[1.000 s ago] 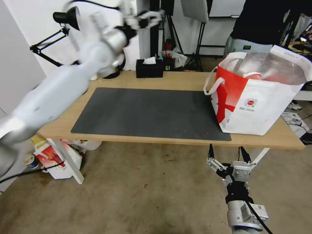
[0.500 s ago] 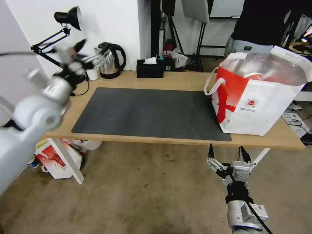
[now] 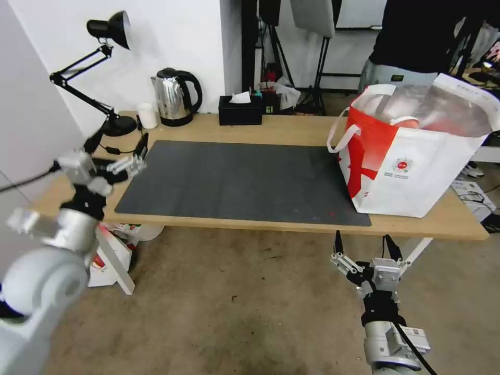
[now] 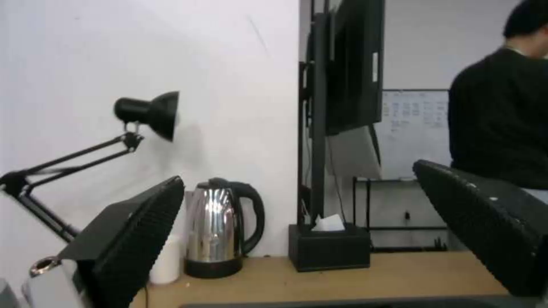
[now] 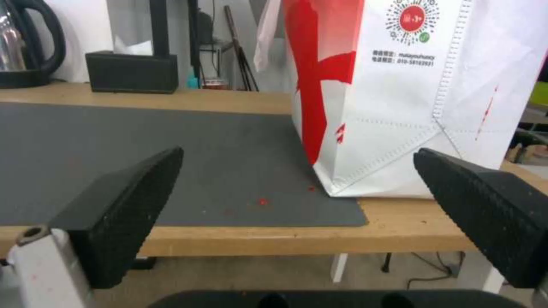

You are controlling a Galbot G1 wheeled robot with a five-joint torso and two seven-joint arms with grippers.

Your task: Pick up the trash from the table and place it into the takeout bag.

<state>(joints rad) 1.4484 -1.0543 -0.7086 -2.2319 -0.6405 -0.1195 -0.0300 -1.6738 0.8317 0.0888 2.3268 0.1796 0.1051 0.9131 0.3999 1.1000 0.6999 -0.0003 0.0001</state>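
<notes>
Two hands, both open and empty: left hand over the worktop's left edge, near lamp, kettle, tissue box. Takeout bag stands right; right hand is held level in front of the front edge. Right wrist view shows red specks on the mat.

Table: light wood.
On it: dark mat, takeout bag, kettle, tissue box, lamp, white cup.

head: high, down on table | wrists: low, level, share table
</notes>
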